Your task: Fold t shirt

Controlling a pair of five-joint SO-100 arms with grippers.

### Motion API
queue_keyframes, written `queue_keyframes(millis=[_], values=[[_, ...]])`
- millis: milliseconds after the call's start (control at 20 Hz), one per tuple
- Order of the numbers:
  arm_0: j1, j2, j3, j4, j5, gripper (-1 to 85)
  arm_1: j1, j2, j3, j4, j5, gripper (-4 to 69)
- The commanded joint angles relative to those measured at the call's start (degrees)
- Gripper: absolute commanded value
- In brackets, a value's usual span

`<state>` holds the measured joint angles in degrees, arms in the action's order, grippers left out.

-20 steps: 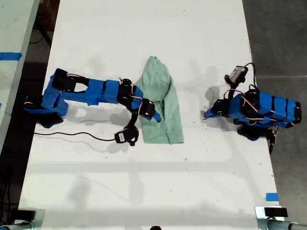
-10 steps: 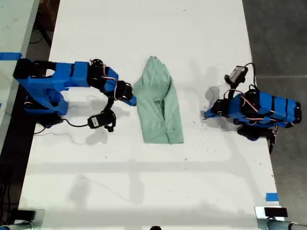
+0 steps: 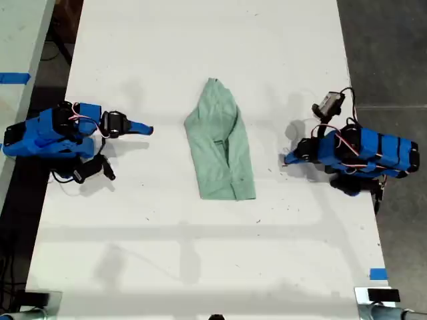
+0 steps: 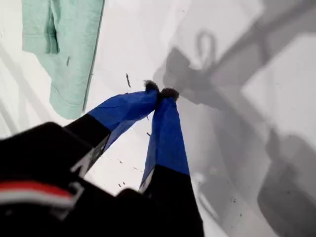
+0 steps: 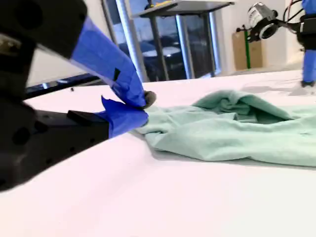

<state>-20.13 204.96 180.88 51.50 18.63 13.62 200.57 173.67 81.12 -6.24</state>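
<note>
The pale mint-green t shirt (image 3: 220,150) lies folded into a narrow wrinkled strip in the middle of the white table, and also shows in the wrist views (image 4: 64,49) (image 5: 237,128). My second gripper (image 3: 148,130) is on the arm at the exterior view's left. It sits low over the table, short of the shirt, and its blue jaws are shut on nothing (image 5: 144,104). My first gripper (image 3: 285,160) is on the arm at the exterior view's right. It points toward the shirt from a short way off, shut and holding nothing (image 4: 160,92).
The white table (image 3: 200,253) runs the length of the exterior view, with dark floor past its right edge. A blue tape mark (image 3: 377,273) sits near the exterior view's lower right corner. A black cable (image 3: 63,177) trails under the second arm. A second table (image 3: 13,78) stands at the exterior view's left.
My second gripper has left the shirt's edge and drawn back toward the exterior view's left, with the arm folding over its base. The shirt and the first arm have stayed in place.
</note>
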Motion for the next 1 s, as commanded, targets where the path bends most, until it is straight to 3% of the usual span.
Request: queue_keyframes(millis=[0,950], values=[[0.0,1.6,0.1,1.1,-2.2,0.0,-0.6,0.5,1.3,0.2,0.6,1.2],[-0.5,1.7,-0.2,3.2,-4.7,0.0,-0.4,0.5,1.3,0.2,0.6,1.2]])
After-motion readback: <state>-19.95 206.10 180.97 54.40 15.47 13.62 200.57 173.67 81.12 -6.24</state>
